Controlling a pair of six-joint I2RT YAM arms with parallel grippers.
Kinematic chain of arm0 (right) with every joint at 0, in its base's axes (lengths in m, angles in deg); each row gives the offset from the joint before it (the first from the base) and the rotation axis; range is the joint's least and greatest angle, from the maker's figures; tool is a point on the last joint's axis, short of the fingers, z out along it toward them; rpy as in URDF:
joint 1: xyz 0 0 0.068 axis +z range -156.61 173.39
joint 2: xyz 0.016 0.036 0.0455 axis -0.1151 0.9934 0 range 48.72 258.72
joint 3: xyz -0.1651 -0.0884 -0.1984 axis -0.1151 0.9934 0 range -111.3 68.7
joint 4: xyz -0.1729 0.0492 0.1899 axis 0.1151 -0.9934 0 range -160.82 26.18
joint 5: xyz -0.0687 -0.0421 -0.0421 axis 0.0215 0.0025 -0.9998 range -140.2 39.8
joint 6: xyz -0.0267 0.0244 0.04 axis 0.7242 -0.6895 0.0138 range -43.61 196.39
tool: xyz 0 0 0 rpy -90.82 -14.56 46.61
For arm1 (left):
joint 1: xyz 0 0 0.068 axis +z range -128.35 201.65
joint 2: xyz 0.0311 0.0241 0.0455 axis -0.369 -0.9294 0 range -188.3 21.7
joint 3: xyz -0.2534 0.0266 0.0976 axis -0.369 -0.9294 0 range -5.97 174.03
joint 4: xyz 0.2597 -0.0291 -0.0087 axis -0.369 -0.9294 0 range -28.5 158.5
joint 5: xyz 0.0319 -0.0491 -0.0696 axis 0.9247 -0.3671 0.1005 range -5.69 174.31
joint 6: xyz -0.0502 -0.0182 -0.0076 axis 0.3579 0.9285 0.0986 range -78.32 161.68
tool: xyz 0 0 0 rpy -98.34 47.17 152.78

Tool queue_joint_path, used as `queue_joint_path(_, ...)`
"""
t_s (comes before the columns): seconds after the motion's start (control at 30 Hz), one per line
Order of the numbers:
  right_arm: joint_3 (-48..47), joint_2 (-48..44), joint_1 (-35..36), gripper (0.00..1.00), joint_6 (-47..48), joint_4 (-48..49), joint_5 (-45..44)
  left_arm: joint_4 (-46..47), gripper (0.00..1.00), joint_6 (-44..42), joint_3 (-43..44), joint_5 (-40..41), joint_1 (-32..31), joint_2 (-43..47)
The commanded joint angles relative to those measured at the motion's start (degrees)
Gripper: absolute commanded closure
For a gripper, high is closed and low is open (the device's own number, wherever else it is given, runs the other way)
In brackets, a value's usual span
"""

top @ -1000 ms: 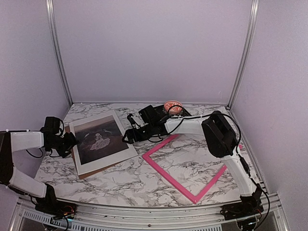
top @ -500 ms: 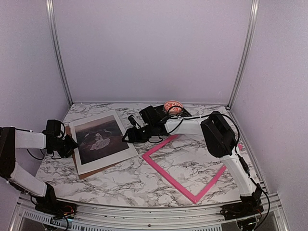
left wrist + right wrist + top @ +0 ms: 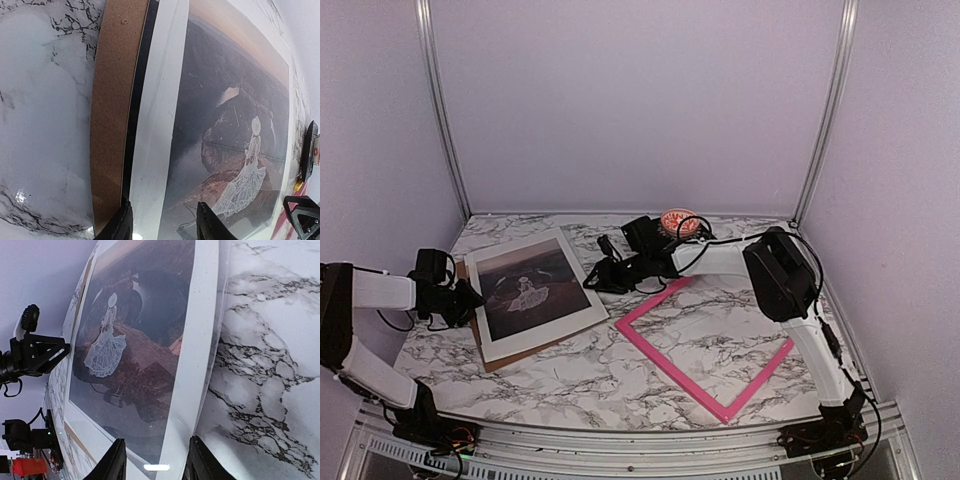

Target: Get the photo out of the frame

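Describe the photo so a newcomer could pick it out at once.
On the marble table, look at the left half, away from the empty pink frame on the right. There the photo, a large print, lies flat on a brown backing board. It alone carries a picture: a dark reddish scene, a white-dressed figure at centre, white margins.

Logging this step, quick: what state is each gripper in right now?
Left gripper: open, holding nothing.
Right gripper: open, holding nothing.

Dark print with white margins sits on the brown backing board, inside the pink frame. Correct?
No: the dark, white-margined paper photo sits on the brown backing board, but outside the bright pink rectangular frame, to its left. The top external view shows it.
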Motion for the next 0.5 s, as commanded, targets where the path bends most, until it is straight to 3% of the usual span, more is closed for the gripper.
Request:
queue_joint_path(0.0,0.05,-3.35,-0.28,0.63,-1.83,4.18,3.48,-0.13,0.55,-0.60,-0.39,-3.04,-0.06,-0.25)
queue_joint_path(0.2,0.51,-3.44,-0.46,0.74,-2.84,5.14,4.83,-0.14,0.55,-0.62,-0.15,-3.67,-0.35,-0.31)
queue_joint_path(0.47,2.69,-3.29,-0.95,0.77,-5.61,7.19,7.98,-0.27,0.56,-0.46,-0.13,-4.11,-0.79,-0.51)
